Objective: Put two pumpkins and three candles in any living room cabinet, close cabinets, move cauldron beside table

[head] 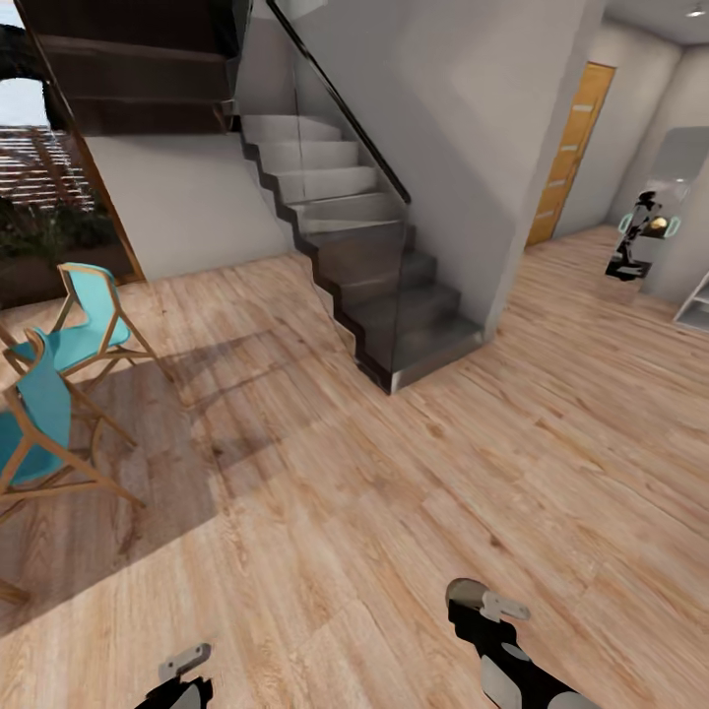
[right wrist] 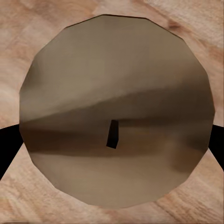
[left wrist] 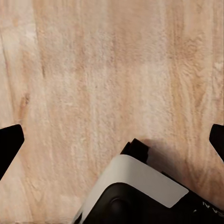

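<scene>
My right gripper (right wrist: 112,140) is pinching a candle (right wrist: 116,112): in the right wrist view its round beige top with the dark wick sits between my two dark fingertips, floor behind it. In the head view the right gripper (head: 483,601) sits low at the bottom edge, the candle itself hard to make out there. My left gripper (left wrist: 112,144) is spread wide, fingertips at opposite edges of the left wrist view, nothing between them, just wood floor (left wrist: 93,70) and part of my own body below. In the head view the left gripper (head: 182,665) is at the bottom edge too.

Further out: two teal chairs (head: 59,384) at the left, then the grey staircase (head: 374,256) with a glass rail, an orange door (head: 571,148) far right, and a mirror (head: 670,207) reflecting a robot.

Progress: I judge I'm in transit with one candle in hand, not yet stowed. How many items are already put away can't be told from here.
</scene>
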You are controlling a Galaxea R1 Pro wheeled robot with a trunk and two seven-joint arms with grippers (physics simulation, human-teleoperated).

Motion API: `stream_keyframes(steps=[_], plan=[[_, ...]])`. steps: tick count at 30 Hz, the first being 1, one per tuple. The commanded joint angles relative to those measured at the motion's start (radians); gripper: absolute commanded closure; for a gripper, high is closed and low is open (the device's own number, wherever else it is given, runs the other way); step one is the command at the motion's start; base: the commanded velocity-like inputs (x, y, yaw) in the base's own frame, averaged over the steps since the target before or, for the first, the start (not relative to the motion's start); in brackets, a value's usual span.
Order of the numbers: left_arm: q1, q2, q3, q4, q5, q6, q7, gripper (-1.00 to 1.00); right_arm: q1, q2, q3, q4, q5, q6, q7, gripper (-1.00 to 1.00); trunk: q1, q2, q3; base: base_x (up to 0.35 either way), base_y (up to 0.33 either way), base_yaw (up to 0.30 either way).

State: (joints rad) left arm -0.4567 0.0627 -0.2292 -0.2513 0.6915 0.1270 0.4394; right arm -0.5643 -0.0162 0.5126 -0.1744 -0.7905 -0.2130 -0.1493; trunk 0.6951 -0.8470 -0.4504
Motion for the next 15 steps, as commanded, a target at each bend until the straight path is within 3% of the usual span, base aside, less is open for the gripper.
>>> stream_keyframes(steps=[1, 7, 15], plan=[[0.001, 0.002, -0.009, 0.011, 0.005, 0.007, 0.007, -1.00, 0.000, -0.001, 0.009, -0.002, -0.006, -0.002, -0.006, 1.00, 0.000, -0.001, -0.001, 0.000, 0.000, 0.288], [0.008, -0.002, -0.010, 0.149, 0.001, 0.001, 0.007, -1.00, 0.000, -0.001, 0.009, -0.002, -0.007, -0.002, -0.004, 1.00, 0.000, -0.001, 0.001, 0.000, 0.000, 0.288], [0.182, 0.014, -0.010, 0.191, 0.011, -0.076, 0.008, -1.00, 0.000, -0.001, 0.009, -0.002, -0.012, -0.002, 0.000, 1.00, 0.000, -0.001, 0.004, 0.000, 0.000, 0.288]])
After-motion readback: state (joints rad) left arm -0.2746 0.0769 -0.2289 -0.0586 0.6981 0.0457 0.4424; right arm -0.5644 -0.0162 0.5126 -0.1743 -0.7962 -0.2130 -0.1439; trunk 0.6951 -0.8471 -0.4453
